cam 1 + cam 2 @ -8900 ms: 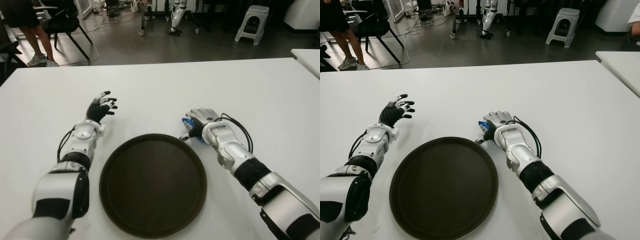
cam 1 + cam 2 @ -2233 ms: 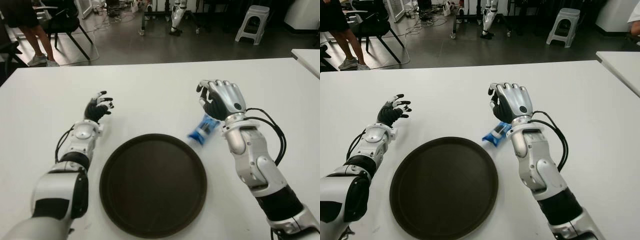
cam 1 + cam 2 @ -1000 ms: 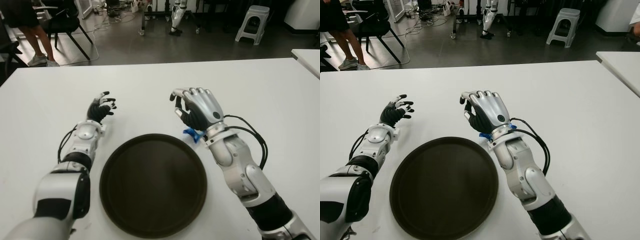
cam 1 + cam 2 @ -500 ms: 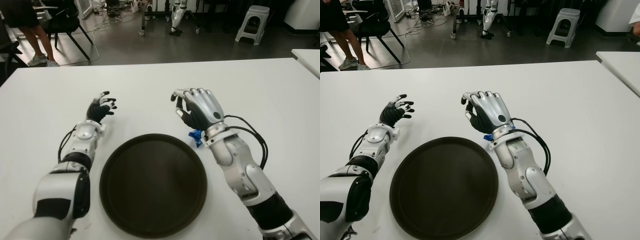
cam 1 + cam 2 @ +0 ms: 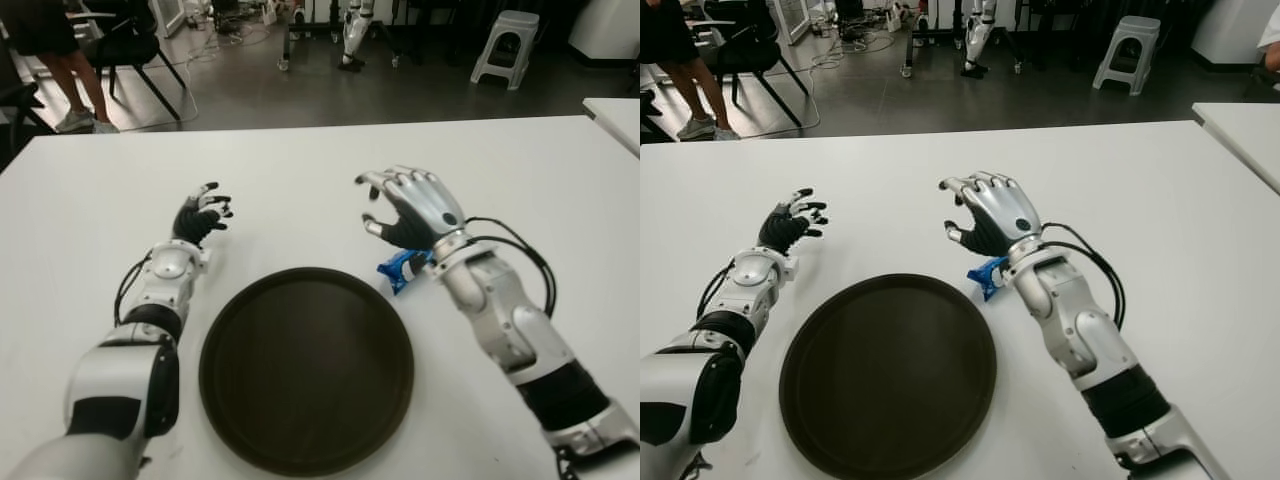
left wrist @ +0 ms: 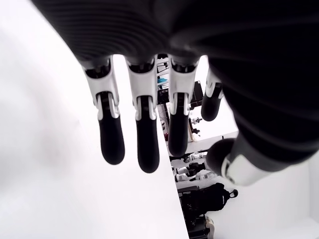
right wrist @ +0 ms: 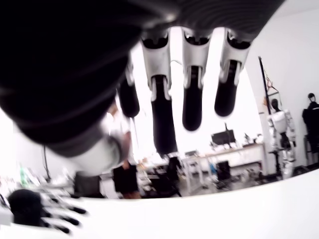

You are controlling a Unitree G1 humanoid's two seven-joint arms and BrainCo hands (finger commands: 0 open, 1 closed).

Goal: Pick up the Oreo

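Note:
The Oreo [image 5: 399,268], a small blue packet, lies on the white table [image 5: 300,170] just off the upper right rim of the dark round tray [image 5: 305,365]. My right hand [image 5: 405,205] hovers above and slightly behind it with fingers spread and nothing in them; its wrist covers the packet's right end. The right wrist view shows the same spread fingers [image 7: 191,97] with an empty palm. My left hand [image 5: 200,215] shows left of the tray with its fingers [image 6: 144,134] loosely extended and empty.
Beyond the table's far edge are a chair [image 5: 125,45], a white stool [image 5: 505,45], a standing person's legs [image 5: 65,75] and another robot's legs [image 5: 353,35]. A second white table's corner [image 5: 615,115] shows at far right.
My right hand has shifted to the right and spread its fingers wider, uncovering more of the Oreo. The packet stays on the table by the tray. The left hand is unmoved.

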